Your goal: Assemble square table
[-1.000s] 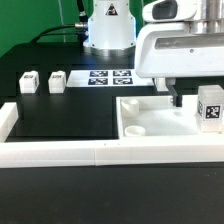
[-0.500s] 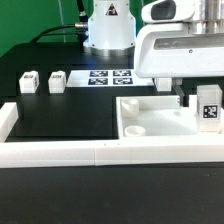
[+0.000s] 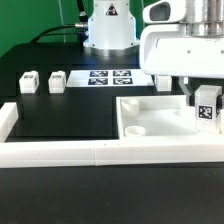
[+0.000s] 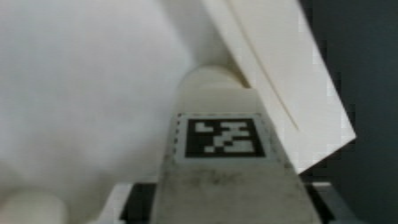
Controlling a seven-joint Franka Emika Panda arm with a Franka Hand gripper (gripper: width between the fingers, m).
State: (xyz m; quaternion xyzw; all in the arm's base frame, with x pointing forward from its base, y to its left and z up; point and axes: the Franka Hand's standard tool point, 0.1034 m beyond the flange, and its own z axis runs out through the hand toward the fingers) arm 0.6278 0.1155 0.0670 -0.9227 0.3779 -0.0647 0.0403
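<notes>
The white square tabletop [image 3: 150, 122] lies tray-like at the exterior view's right, against the white border wall, with round sockets showing near its left corners. My gripper [image 3: 203, 100] is shut on a white leg block with a black-white tag [image 3: 207, 106] and holds it upright over the top's far right part. In the wrist view the tagged leg [image 4: 222, 160] sits between my fingers [image 4: 151, 200], its far end over the top's white surface [image 4: 89, 90] near its raised rim [image 4: 267, 70]. Two more leg blocks [image 3: 28, 81] [image 3: 56, 79] stand at the left.
The white border wall [image 3: 60, 152] runs along the front and left of the black table. The marker board [image 3: 108, 76] lies at the back by the arm's base [image 3: 108, 30]. A green surface lies beyond the table's left.
My gripper has turned in place over the tabletop. The two leg blocks at the left have not moved.
</notes>
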